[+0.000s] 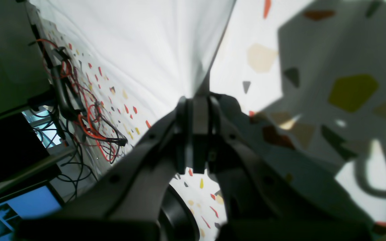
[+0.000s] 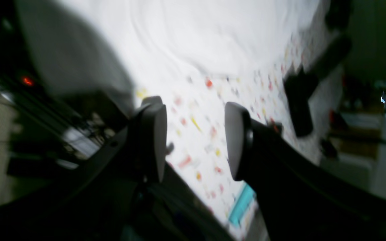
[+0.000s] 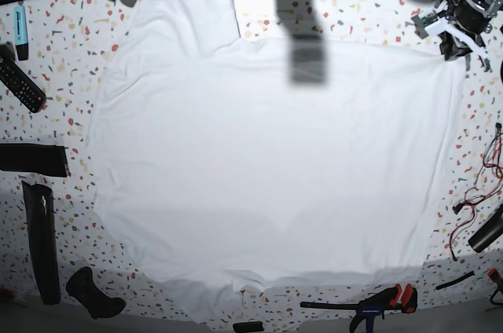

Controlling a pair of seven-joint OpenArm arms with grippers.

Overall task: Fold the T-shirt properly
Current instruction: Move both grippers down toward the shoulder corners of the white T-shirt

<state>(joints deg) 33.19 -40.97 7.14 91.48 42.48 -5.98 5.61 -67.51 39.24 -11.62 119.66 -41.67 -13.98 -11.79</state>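
Left gripper clenched on T-shirt far-right corner; right gripper released, empty. Judged: first fold starting; next, right needs matching corner.

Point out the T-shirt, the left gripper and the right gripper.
T-shirt (image 3: 267, 168): base view, middle of the spread cloth.
Left gripper (image 1: 198, 100): left wrist view, tips shut on the T-shirt's edge.
Right gripper (image 2: 194, 140): right wrist view, gap between its open fingers.
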